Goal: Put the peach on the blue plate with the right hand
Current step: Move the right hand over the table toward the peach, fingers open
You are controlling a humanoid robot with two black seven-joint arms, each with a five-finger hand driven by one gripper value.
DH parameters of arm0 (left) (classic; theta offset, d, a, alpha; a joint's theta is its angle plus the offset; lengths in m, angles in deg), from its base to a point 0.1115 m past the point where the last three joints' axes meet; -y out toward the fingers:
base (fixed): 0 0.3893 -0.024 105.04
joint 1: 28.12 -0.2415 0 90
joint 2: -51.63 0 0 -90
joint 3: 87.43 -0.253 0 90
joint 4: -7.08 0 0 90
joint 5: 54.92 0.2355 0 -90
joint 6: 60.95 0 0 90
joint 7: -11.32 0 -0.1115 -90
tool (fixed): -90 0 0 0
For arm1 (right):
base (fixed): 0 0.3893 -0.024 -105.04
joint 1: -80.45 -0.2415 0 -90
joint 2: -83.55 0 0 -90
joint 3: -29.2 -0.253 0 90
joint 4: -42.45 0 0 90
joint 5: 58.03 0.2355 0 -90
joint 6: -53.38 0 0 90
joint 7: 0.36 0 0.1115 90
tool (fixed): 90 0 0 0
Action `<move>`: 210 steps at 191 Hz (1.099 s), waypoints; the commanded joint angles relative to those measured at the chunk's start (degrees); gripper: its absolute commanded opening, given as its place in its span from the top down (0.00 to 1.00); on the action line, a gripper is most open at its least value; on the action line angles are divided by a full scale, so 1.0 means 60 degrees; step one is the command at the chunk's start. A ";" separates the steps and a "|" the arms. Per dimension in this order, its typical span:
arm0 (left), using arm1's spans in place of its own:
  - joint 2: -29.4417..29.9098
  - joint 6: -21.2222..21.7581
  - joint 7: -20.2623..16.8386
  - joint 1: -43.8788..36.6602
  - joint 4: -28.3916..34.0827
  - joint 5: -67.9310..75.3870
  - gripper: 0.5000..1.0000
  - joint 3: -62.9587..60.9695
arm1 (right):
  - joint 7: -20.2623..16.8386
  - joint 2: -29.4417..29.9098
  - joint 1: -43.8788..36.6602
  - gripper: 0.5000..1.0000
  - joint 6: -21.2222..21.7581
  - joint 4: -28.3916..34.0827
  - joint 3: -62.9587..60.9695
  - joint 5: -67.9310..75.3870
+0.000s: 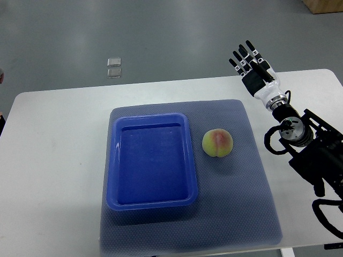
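Observation:
A yellow-pink peach (217, 143) lies on the grey-blue mat (236, 203), just right of the blue plate (152, 119), a shallow rectangular tray that holds nothing. My right hand (251, 63) is raised above the table's far right, well beyond and to the right of the peach. Its fingers are stretched out straight and hold nothing. Its arm (305, 144) comes in from the right edge. The left arm does not show.
The mat lies on a white table (53, 160) with rounded corners. Two small clear squares (113, 68) lie on the grey floor beyond the table's far edge. A brown box corner (324, 5) shows at the top right.

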 commanded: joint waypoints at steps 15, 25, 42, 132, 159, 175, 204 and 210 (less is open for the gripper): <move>0.0000 0.0001 0.0003 0.0000 -0.0005 0.0000 0.00 0.0000 | -0.0015 0.0000 -0.0019 0.14 0.0011 0.0005 0.0000 0.0001; 0.0000 0.0001 0.0003 0.0000 -0.0005 -0.0014 0.00 0.0000 | -0.0029 0.0000 -0.0078 0.14 -0.0018 0.0005 0.0000 -0.0014; 0.0000 0.0001 0.0003 0.0000 -0.0005 -0.0014 0.00 0.0000 | -0.0044 -0.0015 -0.0136 0.14 -0.0004 0.0005 0.0014 -0.0043; 0.0000 -0.0014 -0.0011 0.0000 -0.0079 0.0000 0.00 0.0000 | -0.0659 -0.1846 -0.2539 0.14 0.0758 0.0679 0.4629 -0.4906; 0.0000 -0.0014 -0.0011 0.0000 -0.0108 0.0000 0.00 -0.0015 | -0.1553 -0.2769 -0.4179 0.14 0.1564 0.1558 0.6885 -0.7118; 0.0000 -0.0014 -0.0011 0.0058 -0.0123 0.0000 0.00 0.0000 | -0.1875 -0.3340 -0.5175 0.14 0.1875 0.2540 0.8144 -0.8217; 0.0000 -0.0029 -0.0011 0.0102 -0.0123 0.0000 0.00 0.0000 | -0.2841 -0.4204 -0.6873 0.14 0.1875 0.4926 1.0253 -0.9257; 0.0000 -0.0029 -0.0011 0.0102 -0.0123 0.0000 0.00 0.0000 | -0.2871 -0.4234 -0.6977 0.14 0.1875 0.5059 1.0386 -0.9257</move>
